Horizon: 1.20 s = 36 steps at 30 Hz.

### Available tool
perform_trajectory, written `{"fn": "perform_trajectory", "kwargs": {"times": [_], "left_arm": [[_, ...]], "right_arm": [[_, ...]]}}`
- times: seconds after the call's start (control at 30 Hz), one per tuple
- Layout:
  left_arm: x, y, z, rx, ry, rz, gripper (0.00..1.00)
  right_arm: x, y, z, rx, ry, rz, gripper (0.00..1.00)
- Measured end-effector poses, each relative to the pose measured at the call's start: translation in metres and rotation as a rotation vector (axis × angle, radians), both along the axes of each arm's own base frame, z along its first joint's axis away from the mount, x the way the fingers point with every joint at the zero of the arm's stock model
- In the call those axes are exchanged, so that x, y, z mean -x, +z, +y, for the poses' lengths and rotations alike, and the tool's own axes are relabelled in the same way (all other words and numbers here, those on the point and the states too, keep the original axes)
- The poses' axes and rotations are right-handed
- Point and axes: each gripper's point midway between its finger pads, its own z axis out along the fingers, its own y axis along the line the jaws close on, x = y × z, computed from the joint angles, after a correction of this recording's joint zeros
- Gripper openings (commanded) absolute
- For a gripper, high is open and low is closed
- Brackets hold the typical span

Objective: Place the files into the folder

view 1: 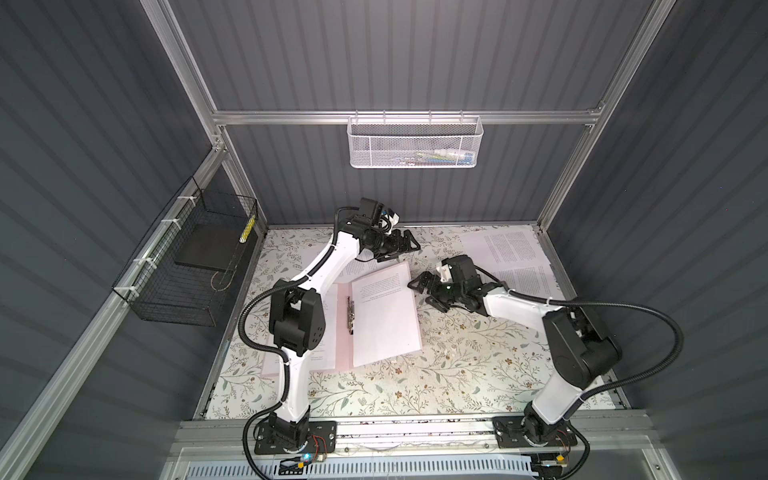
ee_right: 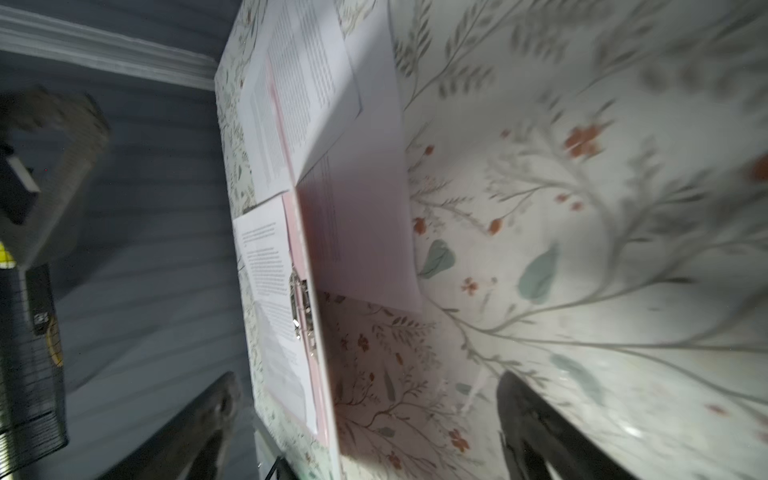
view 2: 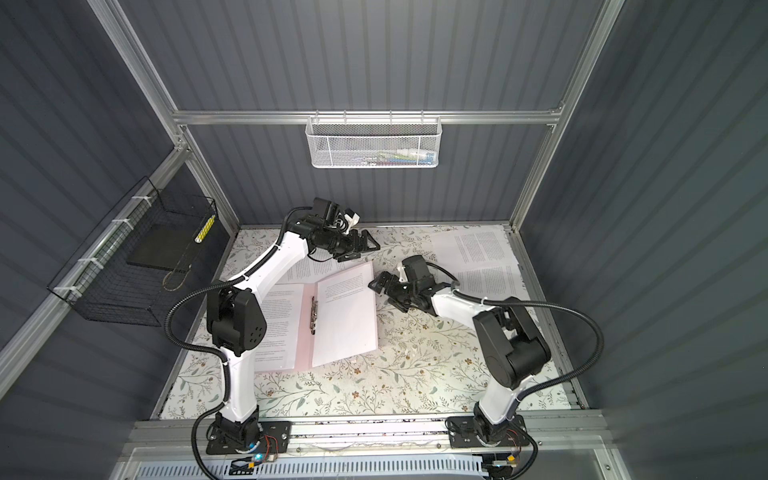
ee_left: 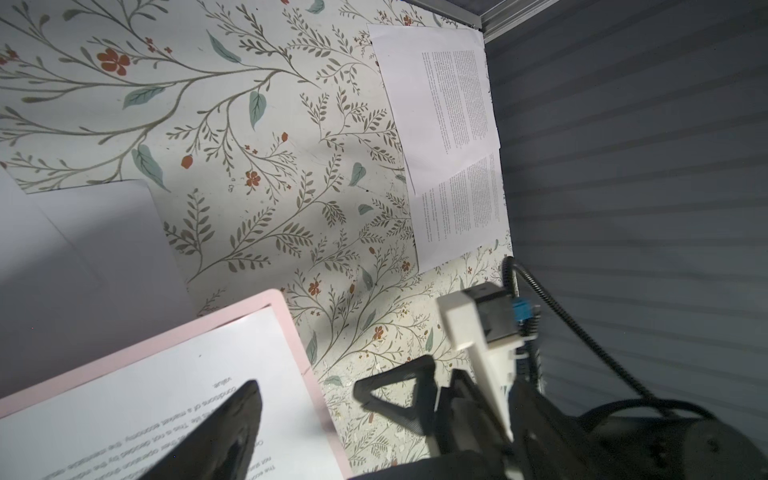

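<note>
The pink folder [view 1: 343,332] [view 2: 305,332] lies open at the table's middle, with a metal clip [view 1: 350,316] along its spine. A printed white sheet [view 1: 384,316] covers its right half, which stands a little raised. More sheets [view 1: 328,332] lie on its left half under my left arm. Two other files [view 1: 505,247] [ee_left: 449,95] lie flat at the back right corner. My left gripper [view 1: 403,252] [ee_left: 305,388] hovers open above the folder's far edge. Just right of the folder, my right gripper [view 1: 422,295] [ee_right: 368,395] is open and empty.
A black wire basket [view 1: 187,266] on the left wall holds a flat black slab [view 1: 203,249]. A white mesh basket [view 1: 413,141] hangs on the back rail. Grey walls and aluminium posts close the floral table on three sides.
</note>
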Motion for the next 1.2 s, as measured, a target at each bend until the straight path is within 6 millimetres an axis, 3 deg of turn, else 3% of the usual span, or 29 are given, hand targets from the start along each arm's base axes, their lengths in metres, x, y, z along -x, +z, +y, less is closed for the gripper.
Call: {"fn": "perform_trajectory", "kwargs": {"times": [0.17, 0.3, 0.4, 0.63, 0.93, 1.07, 1.2], "left_arm": [[0.018, 0.000, -0.024, -0.001, -0.057, -0.003, 0.93], [0.039, 0.001, -0.049, 0.003, -0.116, -0.011, 0.93], [0.051, 0.001, -0.064, 0.009, -0.150, -0.017, 0.93], [0.065, -0.009, -0.072, 0.003, -0.173, 0.007, 0.93], [0.068, -0.018, -0.069, -0.007, -0.169, 0.027, 0.93], [0.068, -0.017, -0.069, -0.006, -0.169, 0.025, 0.93], [0.067, -0.015, -0.070, -0.005, -0.169, 0.023, 0.93]], "right_arm": [[-0.020, 0.006, -0.080, 0.096, -0.130, -0.003, 0.99], [-0.038, -0.015, -0.142, 0.165, -0.221, 0.063, 0.99], [-0.052, -0.035, -0.166, 0.214, -0.241, 0.114, 0.99], [-0.083, -0.060, -0.167, 0.242, -0.221, 0.153, 0.99], [-0.086, -0.073, -0.171, 0.272, -0.231, 0.191, 0.99], [-0.075, -0.073, -0.166, 0.238, -0.223, 0.198, 0.99], [-0.033, -0.073, -0.159, 0.174, -0.214, 0.226, 0.99]]}}
